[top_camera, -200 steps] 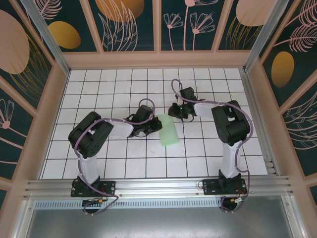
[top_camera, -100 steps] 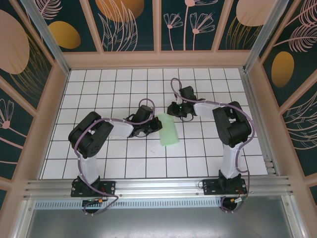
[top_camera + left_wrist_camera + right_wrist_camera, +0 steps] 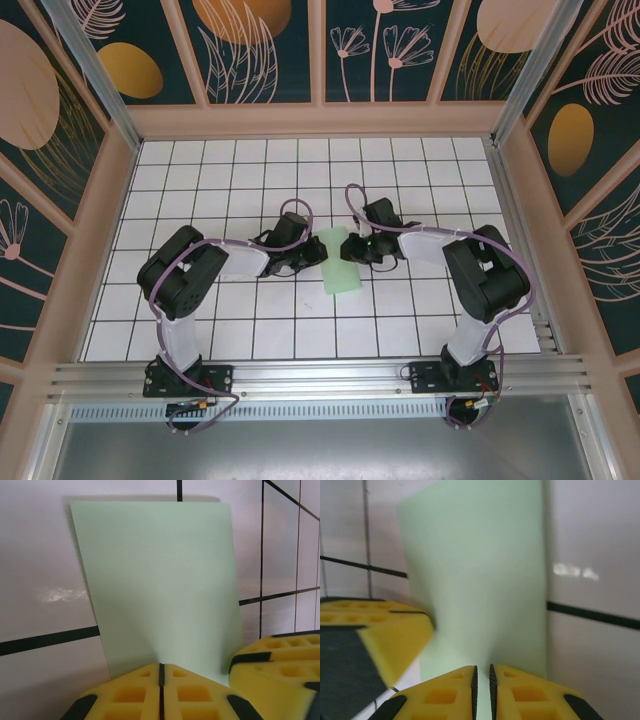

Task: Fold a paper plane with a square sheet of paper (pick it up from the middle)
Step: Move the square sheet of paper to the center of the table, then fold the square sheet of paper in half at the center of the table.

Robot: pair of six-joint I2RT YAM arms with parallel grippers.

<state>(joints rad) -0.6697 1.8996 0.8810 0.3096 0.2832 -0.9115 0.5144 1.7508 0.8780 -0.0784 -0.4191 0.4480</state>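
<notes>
Now, over the gridded table (image 3: 200,180), my right arm (image 3: 470,265) has swung in from farther back to the green paper (image 3: 340,270) at centre. The left claw (image 3: 320,253) is pinched shut on one edge. The right claw (image 3: 352,250) is narrow, over the paper but not gripping it. Once both hold, I judge the next crease can start.

Middle blocked, far and near tiles open.

The left arm (image 3: 185,275) and right arm (image 3: 480,275) reach inward over the table (image 3: 240,170) and meet at its centre. Their jaws are at the sheet of paper (image 3: 340,272), so together they bar the middle band from side to side. The far rows of tiles lie free up to the far wall (image 3: 320,120), and the near rows between the arm bases are free too. The left wall (image 3: 100,230) and right wall (image 3: 530,220) hem in the sides.
</notes>
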